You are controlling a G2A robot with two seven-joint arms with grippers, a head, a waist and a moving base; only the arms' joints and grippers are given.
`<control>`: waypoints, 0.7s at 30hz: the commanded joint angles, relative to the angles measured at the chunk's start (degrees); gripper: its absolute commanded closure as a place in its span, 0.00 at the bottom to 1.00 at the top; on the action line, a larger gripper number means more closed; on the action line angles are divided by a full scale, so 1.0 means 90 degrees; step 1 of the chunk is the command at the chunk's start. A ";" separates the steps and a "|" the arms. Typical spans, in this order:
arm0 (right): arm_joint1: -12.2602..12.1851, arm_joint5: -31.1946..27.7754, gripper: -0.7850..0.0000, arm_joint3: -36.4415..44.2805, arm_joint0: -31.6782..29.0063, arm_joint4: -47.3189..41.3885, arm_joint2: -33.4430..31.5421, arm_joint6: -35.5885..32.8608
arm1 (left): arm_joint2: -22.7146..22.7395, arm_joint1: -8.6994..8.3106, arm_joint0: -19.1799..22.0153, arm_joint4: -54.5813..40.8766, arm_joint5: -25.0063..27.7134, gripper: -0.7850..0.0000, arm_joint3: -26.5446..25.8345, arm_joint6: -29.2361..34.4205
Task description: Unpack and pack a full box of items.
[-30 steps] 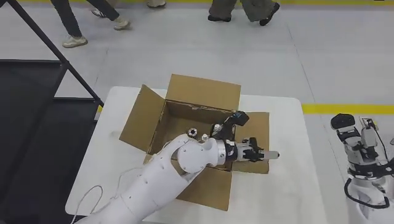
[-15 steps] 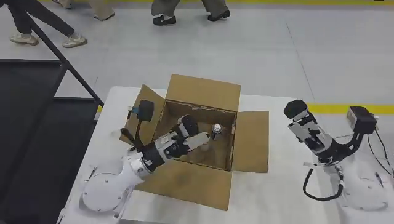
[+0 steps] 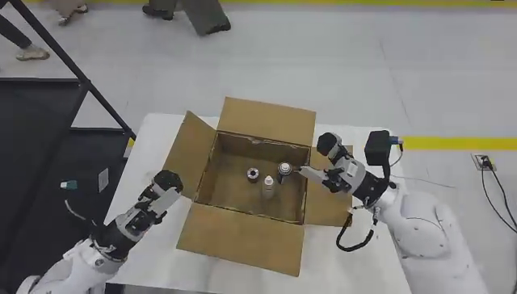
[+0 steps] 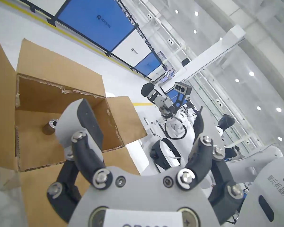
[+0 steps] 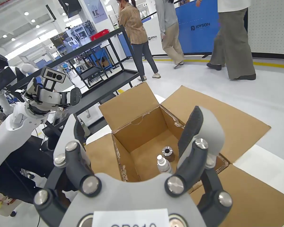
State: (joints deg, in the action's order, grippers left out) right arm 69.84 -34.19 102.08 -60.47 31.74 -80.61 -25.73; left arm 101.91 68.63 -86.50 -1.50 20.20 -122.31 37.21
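The left gripper (image 3: 166,185) (image 4: 142,116) sits at eight o'clock, aimed toward one — fingers spread wide. The right gripper (image 3: 308,173) (image 5: 137,119), at four o'clock, points toward nine, fingers also apart.

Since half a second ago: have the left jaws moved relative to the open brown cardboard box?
Yes. In the top view the left jaws have pulled out of the open brown cardboard box and now sit beyond its picture-left flap.

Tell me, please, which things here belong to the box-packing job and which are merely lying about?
Job: cardboard box, with dark jar, white spray bottle and silver-topped can inside; left gripper and right gripper, both open.
Lying about: black metal cart, small teal object on it.
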 commanded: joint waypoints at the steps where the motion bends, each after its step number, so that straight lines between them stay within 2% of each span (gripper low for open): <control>1: 0.0000 0.0001 0.00 0.0000 0.0001 0.0001 0.0001 0.0001 | 0.0002 0.0000 -0.0003 -0.0002 0.0000 0.00 0.0000 0.0001; 3: -0.0003 0.0135 0.00 0.0001 -0.0005 0.0230 0.0080 -0.0118 | 0.0002 0.0000 -0.0003 -0.0002 0.0000 0.00 0.0000 0.0001; 5: 0.0000 -0.0197 0.00 0.0096 0.0219 0.0398 0.0545 -0.0678 | 0.0002 0.0000 -0.0003 -0.0002 0.0000 0.00 0.0000 0.0001; 7: 0.0003 -0.0236 0.00 -0.0028 0.0644 0.0722 0.0924 -0.1352 | -0.0009 0.0000 0.0013 -0.0082 -0.0117 0.00 0.0016 -0.0102; 12: 0.0143 0.0241 0.00 -0.0534 0.1857 0.1588 0.2234 -0.2879 | 0.0220 0.0006 0.0142 -0.0634 -0.0596 0.00 0.0247 -0.0666; 15: 0.0288 0.0530 0.00 -0.1076 0.2507 0.1917 0.2954 -0.3390 | 0.0379 0.0015 0.0096 -0.1428 -0.0660 0.00 0.0387 -0.0785; 18: 0.0448 0.1000 0.00 -0.1789 0.3066 0.1957 0.3418 -0.3675 | 0.0379 0.0015 0.0096 -0.1428 -0.0660 0.00 0.0387 -0.0785; 21: 0.0603 0.0982 0.00 -0.2442 0.3527 0.1750 0.3811 -0.3825 | 0.0379 0.0015 0.0096 -0.1428 -0.0660 0.00 0.0387 -0.0785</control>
State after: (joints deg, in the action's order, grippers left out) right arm 74.78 -25.21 82.66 -30.41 48.08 -47.60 -59.77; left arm 105.32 68.77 -85.63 -14.67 14.26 -118.83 30.16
